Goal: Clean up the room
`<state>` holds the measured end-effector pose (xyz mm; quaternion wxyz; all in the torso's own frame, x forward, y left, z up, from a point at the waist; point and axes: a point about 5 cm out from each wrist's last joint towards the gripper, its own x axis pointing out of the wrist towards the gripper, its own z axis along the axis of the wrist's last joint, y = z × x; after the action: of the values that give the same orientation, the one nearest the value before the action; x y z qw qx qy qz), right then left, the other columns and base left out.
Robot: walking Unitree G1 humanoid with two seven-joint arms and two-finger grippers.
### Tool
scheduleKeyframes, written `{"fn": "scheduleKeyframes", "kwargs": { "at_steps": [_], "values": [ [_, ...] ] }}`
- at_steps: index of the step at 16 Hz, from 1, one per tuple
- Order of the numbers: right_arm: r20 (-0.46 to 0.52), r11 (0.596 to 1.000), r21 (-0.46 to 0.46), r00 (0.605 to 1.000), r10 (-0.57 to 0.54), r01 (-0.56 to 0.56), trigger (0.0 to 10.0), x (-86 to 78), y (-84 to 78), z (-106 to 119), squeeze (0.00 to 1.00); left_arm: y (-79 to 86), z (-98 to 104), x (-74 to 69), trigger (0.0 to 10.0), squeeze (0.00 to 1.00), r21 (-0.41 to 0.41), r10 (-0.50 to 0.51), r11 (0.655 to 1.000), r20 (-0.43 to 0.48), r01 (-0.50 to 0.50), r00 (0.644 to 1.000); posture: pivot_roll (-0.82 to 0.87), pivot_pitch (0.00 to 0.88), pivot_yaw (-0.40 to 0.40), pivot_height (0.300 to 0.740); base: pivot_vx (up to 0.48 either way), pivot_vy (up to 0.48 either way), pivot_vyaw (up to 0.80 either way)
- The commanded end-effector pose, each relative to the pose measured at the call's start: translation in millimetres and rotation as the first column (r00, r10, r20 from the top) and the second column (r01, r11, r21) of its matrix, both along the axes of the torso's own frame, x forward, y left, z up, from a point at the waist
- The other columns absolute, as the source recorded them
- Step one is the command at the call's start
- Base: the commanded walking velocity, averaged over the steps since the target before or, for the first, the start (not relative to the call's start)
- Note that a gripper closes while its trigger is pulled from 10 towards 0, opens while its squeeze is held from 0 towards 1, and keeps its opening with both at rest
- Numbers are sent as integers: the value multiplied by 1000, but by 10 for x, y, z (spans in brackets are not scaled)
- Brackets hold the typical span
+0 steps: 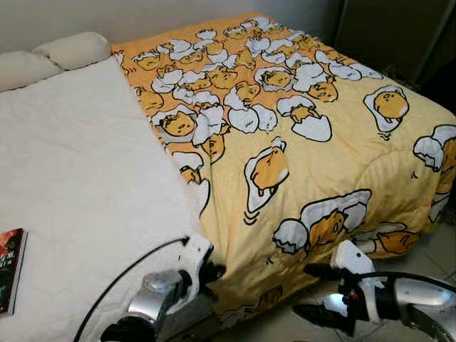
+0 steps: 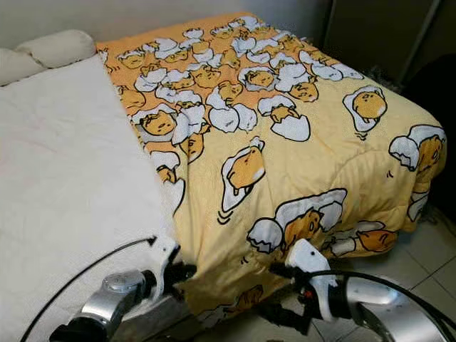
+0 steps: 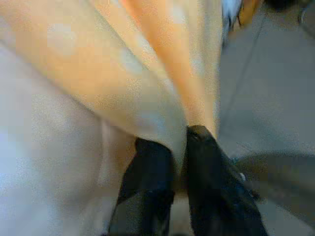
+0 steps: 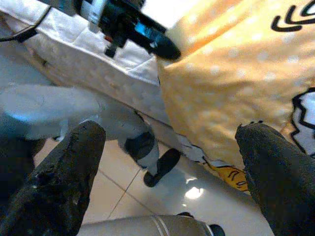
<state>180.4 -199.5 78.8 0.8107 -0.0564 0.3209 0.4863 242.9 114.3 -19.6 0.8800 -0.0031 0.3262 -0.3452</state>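
Yellow quilted blanket with egg-cartoon print covers right half of white mattress. Left gripper fingers pinched on blanket's near edge. Right gripper fingers spread wide, just beside hanging corner, above tiled floor.

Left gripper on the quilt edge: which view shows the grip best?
Left wrist view: the left gripper has both fingers closed on a fold of the yellow quilt. The eye views show it at the quilt's near corner by the white mattress, contact hidden. The right wrist view shows it from the side.
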Motion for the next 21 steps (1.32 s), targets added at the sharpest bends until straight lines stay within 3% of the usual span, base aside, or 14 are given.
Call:
{"fn": "scheduleKeyframes", "kwargs": {
  "at_steps": [1, 2, 3, 4, 6, 8, 10, 11, 12, 13, 14, 16, 17, 21],
  "values": [
    [33, 1000, 1, 999, -16, 16, 10000, 48, -8, 32, 0, 49, 64, 47, 10000, 1000, 0, 25, 1000, 44, -25, 999, -221, 0, 104, 740, 0, 0, 0],
    [51, 998, 9, 996, -68, 67, 10000, 86, -21, 20, 0, 55, 194, 125, 10000, 1000, -18, 61, 998, 132, -59, 989, -203, 0, 88, 740, 0, 0, 0],
    [74, 991, 27, 988, -133, 131, 10000, 130, -30, 17, 0, 73, 324, 187, 10000, 180, -54, 116, 993, 185, -108, 976, -192, 0, 82, 740, 0, 0, 0],
    [76, 975, 67, 974, -216, 211, 10000, 161, -29, 17, 0, 111, 497, 217, 10000, 0, -74, 150, 988, 249, -136, 957, -184, 0, 78, 740, 0, 0, 0],
    [65, 958, 114, 960, -273, 265, 10000, 151, 2, 27, 0, 141, 688, 157, 10000, 0, -117, 159, 984, 267, -132, 951, -181, 0, 81, 740, 0, 0, 0],
    [62, 959, 106, 961, -270, 262, 10000, 121, 7, -1, 0, 157, 749, 90, 10000, 0, -81, 109, 993, 288, -89, 951, -173, 0, 77, 740, 0, 0, 0],
    [83, 951, 115, 951, -298, 288, 10000, 117, 35, -5, 0, 273, 871, 67, 10000, 0, -36, 177, 984, 355, -176, 918, -173, 0, 74, 740, 0, 0, 0],
    [160, 921, 114, 908, -387, 372, 10000, 200, 66, -1, 0, 375, 1010, 57, 10000, 0, -13, 253, 961, 444, -276, 859, -169, 0, 67, 740, 0, 0, 0],
    [181, 900, 122, 882, -435, 419, 10000, 238, 78, -6, 0, 401, 1064, 43, 10000, 0, -7, 275, 951, 474, -309, 837, -167, 0, 65, 740, 0, 0, 0],
    [229, 844, 162, 812, -537, 512, 10000, 322, 129, -3, 0, 461, 1148, 13, 10000, 0, -27, 363, 914, 495, -404, 789, -158, 0, 60, 740, 0, -352, 0],
    [254, 810, 193, 770, -586, 553, 10000, 381, 187, 5, 0, 502, 1206, -16, 10000, 0, -48, 434, 877, 503, -477, 747, -143, 0, 49, 740, 0, -480, 0],
    [267, 771, 230, 723, -637, 594, 10000, 444, 236, 29, 0, 514, 1249, -48, 10000, 0, -46, 470, 851, 512, -523, 719, -125, 0, 30, 740, 0, -480, 800],
    [238, 727, 267, 687, -686, 633, 10000, 456, 230, 22, 0, 520, 1259, -61, 10000, 0, -37, 473, 844, 521, -535, 711, -122, 0, 27, 740, 0, -480, 0],
    [263, 697, 229, 646, -716, 679, 10000, 453, 198, -51, 0, 565, 1277, -90, 10000, 0, -22, 495, 821, 523, -570, 694, -102, 0, 8, 740, 0, -480, 0]
  ]
}}
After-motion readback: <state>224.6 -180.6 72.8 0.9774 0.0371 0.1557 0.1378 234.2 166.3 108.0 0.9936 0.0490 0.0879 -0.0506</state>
